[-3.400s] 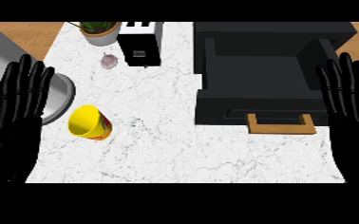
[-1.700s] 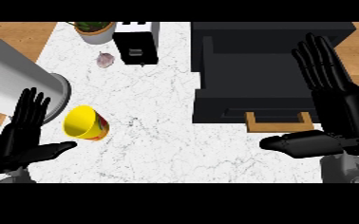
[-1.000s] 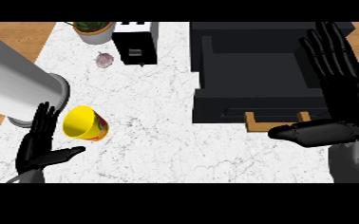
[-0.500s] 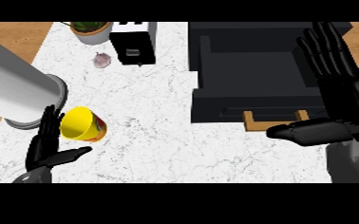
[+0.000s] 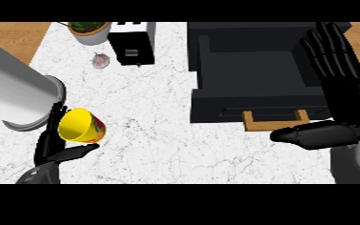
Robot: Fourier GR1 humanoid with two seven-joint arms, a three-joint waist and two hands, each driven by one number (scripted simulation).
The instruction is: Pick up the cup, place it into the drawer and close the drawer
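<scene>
The yellow cup [image 5: 79, 125] stands upright at the near left of the counter [image 5: 155, 124], just against the left hand [image 5: 55, 145], whose fingers are straight and hold nothing. The right hand [image 5: 330, 95] is spread open at the right, beside the open black drawer [image 5: 256, 71].

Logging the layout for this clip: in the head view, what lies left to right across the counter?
Left robot hand → yellow cup → toaster → open black drawer → right robot hand.

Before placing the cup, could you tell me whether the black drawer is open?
Open: the black drawer shows its hollow interior, wooden handle toward the robot.
</scene>
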